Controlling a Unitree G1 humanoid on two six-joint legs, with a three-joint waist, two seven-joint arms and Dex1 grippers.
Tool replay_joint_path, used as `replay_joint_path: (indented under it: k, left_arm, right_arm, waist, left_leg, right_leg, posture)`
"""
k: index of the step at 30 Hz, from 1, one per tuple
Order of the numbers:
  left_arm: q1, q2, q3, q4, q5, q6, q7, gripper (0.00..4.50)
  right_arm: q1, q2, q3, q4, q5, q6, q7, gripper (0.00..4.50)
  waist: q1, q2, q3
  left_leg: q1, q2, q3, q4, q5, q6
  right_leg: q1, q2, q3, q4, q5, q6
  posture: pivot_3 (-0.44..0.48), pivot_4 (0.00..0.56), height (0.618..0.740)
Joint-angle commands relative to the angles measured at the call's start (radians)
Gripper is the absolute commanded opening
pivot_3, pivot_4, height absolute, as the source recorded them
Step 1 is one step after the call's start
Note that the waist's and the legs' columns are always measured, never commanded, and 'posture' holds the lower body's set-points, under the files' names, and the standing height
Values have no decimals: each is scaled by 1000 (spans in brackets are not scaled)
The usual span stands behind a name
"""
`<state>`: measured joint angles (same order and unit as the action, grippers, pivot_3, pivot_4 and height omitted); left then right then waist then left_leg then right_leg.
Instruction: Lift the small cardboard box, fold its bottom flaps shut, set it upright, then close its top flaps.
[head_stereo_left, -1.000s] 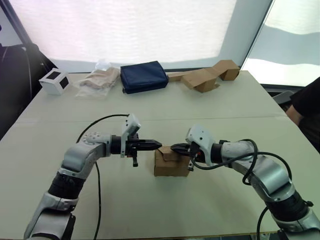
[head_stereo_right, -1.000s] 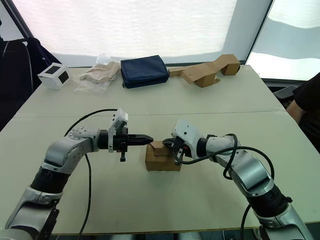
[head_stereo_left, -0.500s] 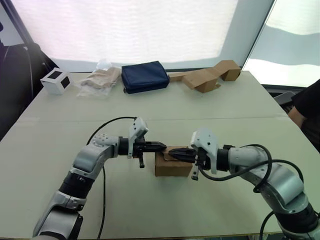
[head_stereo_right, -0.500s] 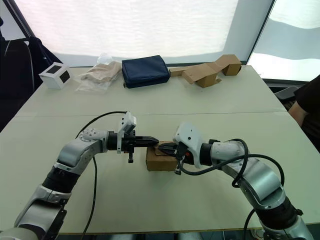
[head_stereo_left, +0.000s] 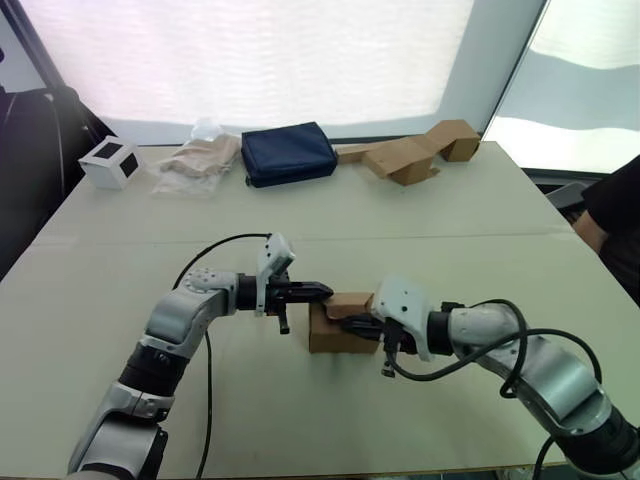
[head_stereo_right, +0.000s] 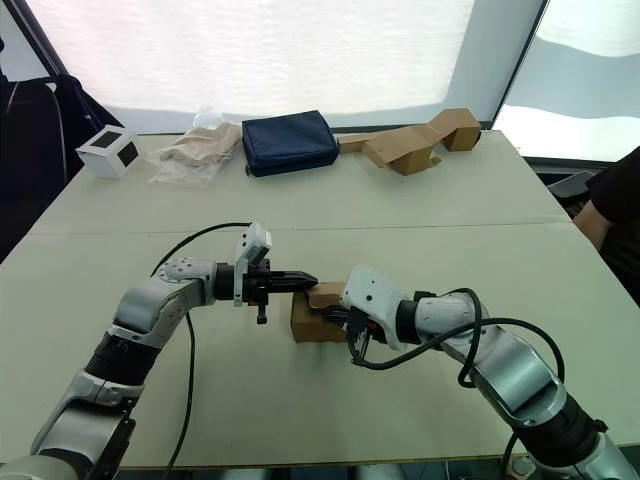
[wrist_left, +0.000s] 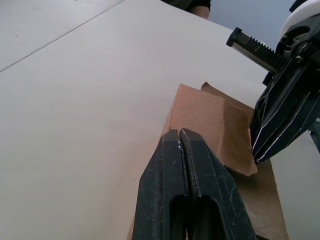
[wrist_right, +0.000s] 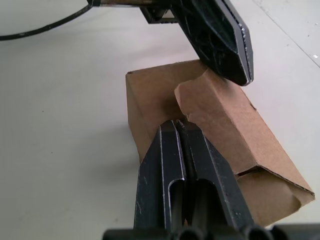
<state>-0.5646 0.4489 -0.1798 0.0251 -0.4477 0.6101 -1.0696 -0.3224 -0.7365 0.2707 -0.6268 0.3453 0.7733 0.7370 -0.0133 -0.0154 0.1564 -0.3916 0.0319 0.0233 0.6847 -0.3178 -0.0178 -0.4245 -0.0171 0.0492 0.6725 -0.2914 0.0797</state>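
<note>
box (head_stereo_left: 335, 325) mid table (head_stereo_left: 420, 215), L pincer (head_stereo_left: 324, 291) left, R pincer (head_stereo_left: 362, 327) right

Right pincer (wrist_right: 181, 126) closed, tips against small cardboard box (wrist_right: 150, 100), left pincer (wrist_right: 240, 75) on top flaps (wrist_right: 225, 117)

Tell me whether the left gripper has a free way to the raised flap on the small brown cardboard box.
Probably yes: the left gripper, fingers shut, is already at the raised flap; the right gripper presses from the other side.

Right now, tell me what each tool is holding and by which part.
Nothing is held. The left tool and right tool are both shut on nothing, their tips at the top flaps of the small cardboard box.
</note>
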Motion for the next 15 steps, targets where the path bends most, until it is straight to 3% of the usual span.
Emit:
replay_joint_path:
  k: [1, 15]
  left_arm:
    - [-9, 1, 17, -40, -18, 6, -2, 11]
    - [14, 12, -8, -74, -1, -2, -14, 11]
  right_arm:
    - [-13, -6, 10, 8, -42, -35, 0, 0]
    - [-20, 26, 14, 52, -82, -62, -4, 0]
  waist:
    - [0, 0, 0]
    - [0, 0, 0]
  left_leg:
    - [0, 0, 0, 0, 0, 0]
    - [0, 0, 0, 0, 0, 0]
  right_leg:
    - [0, 0, 0, 0, 0, 0]
    - [0, 0, 0, 0, 0, 0]
  posture:
    - [0, 150, 740]
    - [0, 150, 740]
